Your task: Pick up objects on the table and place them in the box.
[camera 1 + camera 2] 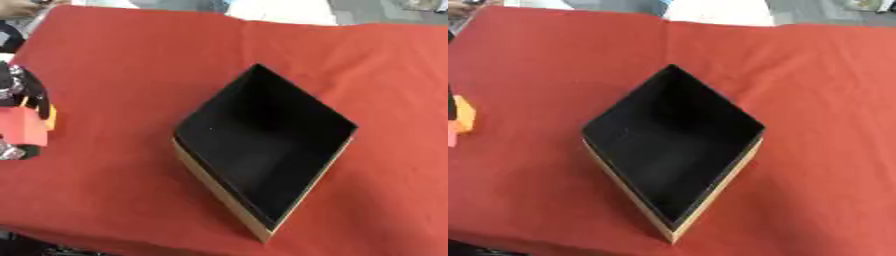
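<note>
A box [219,192] with tan outer walls and a black inside stands cornerwise in the middle of the red-covered table [122,65]. I see nothing in it. At the left edge of the left eye view, my left hand [16,87] is black with silver joints. Its fingers curl round a red block [22,129], and a separate orange piece [52,118] lies on the table behind it. The hand and block sit well left of the box, near the cloth. In the right eye view the orange piece [464,116] shows with only a bit of the red block and the hand. My right hand is out of sight.
The near edge of the table [105,240] runs along the bottom left, with dark floor below. White things [280,10] lie beyond the far edge. Bare red cloth surrounds the box on all sides.
</note>
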Motion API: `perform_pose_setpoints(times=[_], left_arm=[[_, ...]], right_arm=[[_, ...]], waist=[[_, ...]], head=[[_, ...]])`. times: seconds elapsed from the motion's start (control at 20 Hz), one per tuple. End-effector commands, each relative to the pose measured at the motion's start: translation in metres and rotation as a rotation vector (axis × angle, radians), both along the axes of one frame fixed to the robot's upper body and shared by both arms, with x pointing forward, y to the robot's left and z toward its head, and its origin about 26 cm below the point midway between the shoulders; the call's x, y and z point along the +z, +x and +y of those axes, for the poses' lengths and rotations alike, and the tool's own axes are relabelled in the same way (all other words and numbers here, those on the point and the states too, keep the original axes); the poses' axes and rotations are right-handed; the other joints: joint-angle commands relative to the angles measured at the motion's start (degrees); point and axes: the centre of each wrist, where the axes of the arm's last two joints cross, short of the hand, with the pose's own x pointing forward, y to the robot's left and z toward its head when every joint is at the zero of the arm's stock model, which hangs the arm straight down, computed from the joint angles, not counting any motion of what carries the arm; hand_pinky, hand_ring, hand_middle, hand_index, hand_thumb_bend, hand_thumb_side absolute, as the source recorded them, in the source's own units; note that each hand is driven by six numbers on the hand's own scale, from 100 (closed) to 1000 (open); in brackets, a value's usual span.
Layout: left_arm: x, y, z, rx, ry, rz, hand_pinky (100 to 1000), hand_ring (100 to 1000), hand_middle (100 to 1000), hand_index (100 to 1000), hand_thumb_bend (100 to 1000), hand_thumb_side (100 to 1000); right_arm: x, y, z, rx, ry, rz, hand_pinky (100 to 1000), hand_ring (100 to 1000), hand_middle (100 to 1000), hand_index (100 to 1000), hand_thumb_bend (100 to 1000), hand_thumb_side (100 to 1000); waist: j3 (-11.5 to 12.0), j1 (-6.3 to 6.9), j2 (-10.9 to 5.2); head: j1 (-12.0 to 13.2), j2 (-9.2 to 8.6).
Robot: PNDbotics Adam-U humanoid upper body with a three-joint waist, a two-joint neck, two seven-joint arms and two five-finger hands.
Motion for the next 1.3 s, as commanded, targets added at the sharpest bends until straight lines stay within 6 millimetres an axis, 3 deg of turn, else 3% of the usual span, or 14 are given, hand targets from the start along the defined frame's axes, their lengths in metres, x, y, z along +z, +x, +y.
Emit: perform_pose_setpoints(times=[0.05, 0.55, 0.85, 1.3], left_arm=[[0.024, -0.005, -0.016, -0.081, 0.015, -0.043, 154, 391, 439, 597, 429, 100], [0.065, 0.004, -0.108, -0.395, -0.118, -0.175, 121, 368, 426, 600, 345, 100], [0.07, 0.008, -0.164, -0.544, -0.149, -0.215, 113, 364, 424, 599, 331, 100], [0.069, 0.004, -0.225, -0.676, -0.147, -0.261, 115, 366, 421, 598, 345, 100]], right_arm=[[0.007, -0.003, 0.0, 0.003, -0.016, -0.03, 818, 705, 651, 813, 100, 680], [0.006, -0.003, 0.002, 0.014, -0.02, -0.022, 818, 705, 651, 814, 100, 681], [0.005, -0.003, 0.002, 0.018, -0.016, -0.018, 818, 705, 650, 814, 100, 680], [0.005, -0.003, 0.002, 0.023, -0.017, -0.016, 818, 704, 648, 814, 100, 680]], waist=[[0.21, 0.44, -1.29], [-0.06, 0.59, -1.76], [-0.53, 0.59, -1.61], [-0.27, 0.87, -1.27]], head=[[0.2, 0.29], [-2.12, 0.29], [-2.37, 0.29], [-5.41, 0.29]])
